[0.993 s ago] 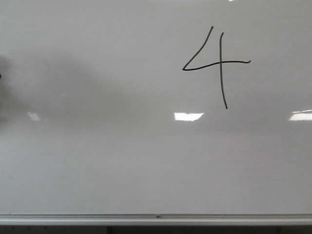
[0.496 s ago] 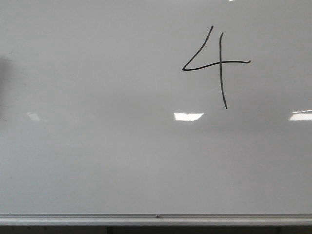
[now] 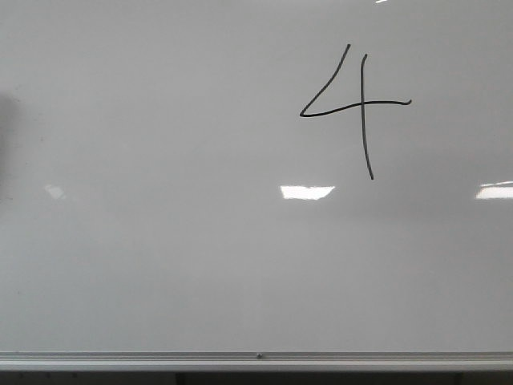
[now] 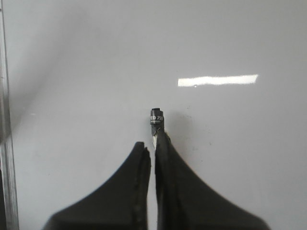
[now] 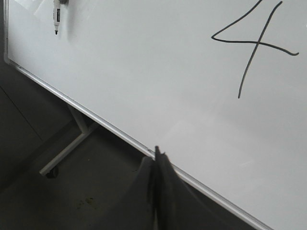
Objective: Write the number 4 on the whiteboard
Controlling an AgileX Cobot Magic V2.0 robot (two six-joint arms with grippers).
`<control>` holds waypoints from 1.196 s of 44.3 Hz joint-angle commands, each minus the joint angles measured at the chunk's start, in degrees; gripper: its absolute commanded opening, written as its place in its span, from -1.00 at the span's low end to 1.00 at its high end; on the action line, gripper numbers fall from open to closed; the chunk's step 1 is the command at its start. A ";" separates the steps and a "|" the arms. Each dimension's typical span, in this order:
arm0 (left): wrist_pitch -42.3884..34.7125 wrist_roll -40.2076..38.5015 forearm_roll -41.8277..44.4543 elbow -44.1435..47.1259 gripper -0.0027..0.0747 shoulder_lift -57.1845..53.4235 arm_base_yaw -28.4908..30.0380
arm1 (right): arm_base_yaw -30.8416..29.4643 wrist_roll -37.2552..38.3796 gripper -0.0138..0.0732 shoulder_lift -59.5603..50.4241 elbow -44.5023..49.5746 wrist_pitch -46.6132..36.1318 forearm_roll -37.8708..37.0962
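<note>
The number 4 (image 3: 363, 103) stands in thin black lines on the upper right of the whiteboard (image 3: 176, 257). It also shows in the right wrist view (image 5: 259, 43). Neither gripper shows in the front view. My left gripper (image 4: 152, 146) faces the bare board, shut on a black marker (image 4: 156, 117) whose end sticks out past the fingertips. The marker also shows far off in the right wrist view (image 5: 56, 17). My right gripper (image 5: 157, 155) is shut and empty, below the board's bottom rail (image 5: 115, 130), away from the 4.
The silver bottom rail (image 3: 256, 357) runs along the board's lower edge. A white stand leg (image 5: 67, 148) reaches down to the dark floor under the board. The board's metal side frame (image 4: 5, 120) shows in the left wrist view. Bright light reflections (image 3: 307, 192) lie on the board.
The dark shadow at the left edge of the front view has shrunk and faded. The 4 is unchanged.
</note>
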 commanded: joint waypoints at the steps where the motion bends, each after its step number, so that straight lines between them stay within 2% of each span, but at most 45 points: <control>1: -4.18 -0.07 -0.49 -1.41 -0.98 -1.24 -0.21 | -0.27 -0.07 -0.92 0.08 -1.43 -2.94 1.92; 32: -4.73 -0.07 -0.85 -1.21 -0.98 -1.69 -0.21 | -0.27 -0.07 -0.92 0.08 -1.43 -2.94 1.92; 43: -11.00 0.37 -1.22 5.20 -0.98 -6.71 -0.21 | -0.27 -0.07 -0.92 0.08 -1.43 -2.94 1.92; 49: -13.55 8.67 -8.60 11.44 -0.98 -13.00 -0.21 | -0.27 -0.07 -0.92 0.08 -1.43 -2.94 1.92; 53: -13.55 8.12 -9.31 15.62 -0.98 -17.68 -0.21 | -0.27 -0.07 -0.92 0.08 -1.43 -2.94 1.92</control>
